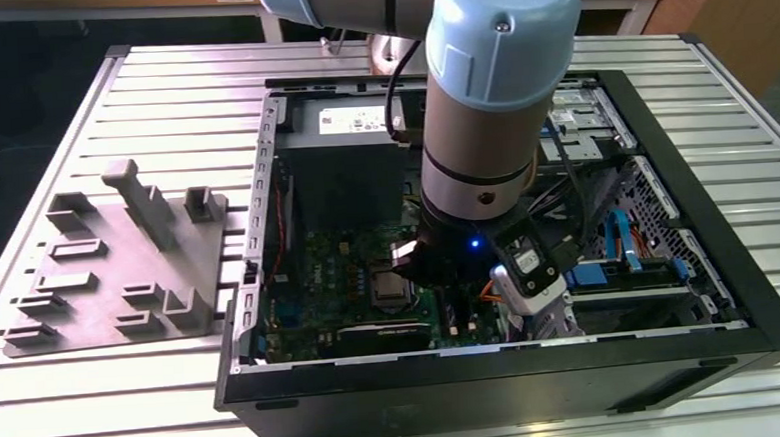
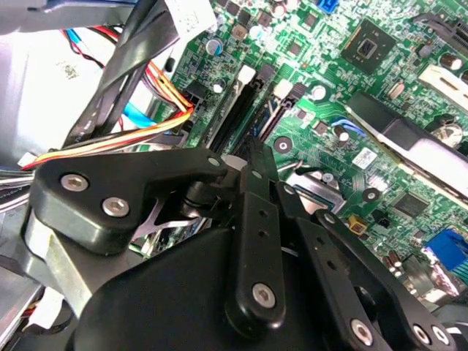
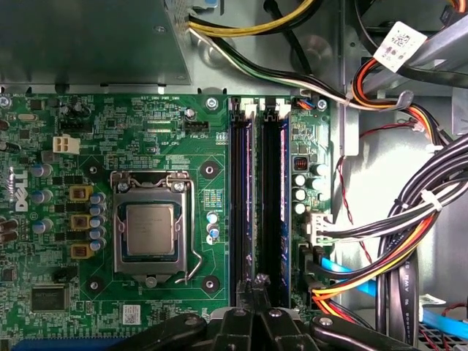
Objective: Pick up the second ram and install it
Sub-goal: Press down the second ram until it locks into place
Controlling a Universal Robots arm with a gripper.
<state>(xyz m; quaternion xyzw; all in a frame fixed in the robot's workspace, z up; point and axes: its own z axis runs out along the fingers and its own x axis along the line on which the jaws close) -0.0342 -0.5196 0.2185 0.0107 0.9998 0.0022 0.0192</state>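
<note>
Second ram (image 3: 276, 212) sits slotted; arm upright above, gripper (image 3: 256, 287) clenched empty

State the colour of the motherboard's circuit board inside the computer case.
Green; the motherboard shows best in the first wrist view.

The work surface is a metal table (image 1: 172, 390) with long parallel ribs across its top. Beyond the table's far edge, a wooden bench (image 1: 111, 5) spans the dark floor (image 1: 17, 108), and a wooden panel (image 1: 734, 15) stands near the table's far corner on the exterior view's right.
</note>
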